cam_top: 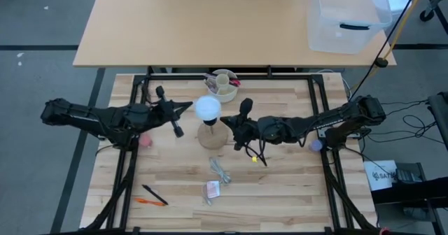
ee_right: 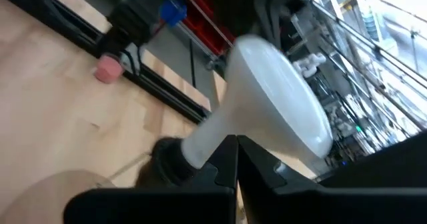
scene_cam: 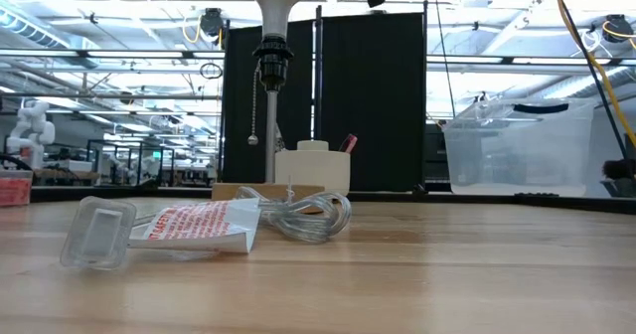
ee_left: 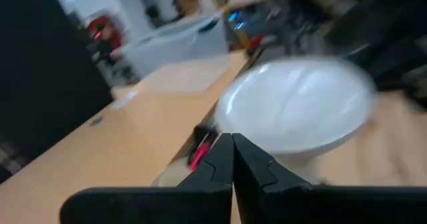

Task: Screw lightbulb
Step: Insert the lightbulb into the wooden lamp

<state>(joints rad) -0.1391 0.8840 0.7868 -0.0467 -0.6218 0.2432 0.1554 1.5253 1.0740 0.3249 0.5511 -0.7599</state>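
Here the lightbulb (cam_top: 207,108) sits upright in the black socket (scene_cam: 271,58) atop the tan wooden lamp base (cam_top: 211,136), near the middle of the butcher-block table (cam_top: 280,186). The left gripper (cam_top: 187,106) has its fingers pressed together, holding nothing, its tips just left of the white dome. The right gripper (cam_top: 244,108) is likewise closed and empty, just right of the bulb, level with its neck in the right wrist view. A cream cup (cam_top: 224,85) with pens stands behind the lamp. In front lie a coiled clear cord (scene_cam: 303,213), a torn red-and-white package (scene_cam: 204,225) and, farther left, an orange pen (cam_top: 148,201).
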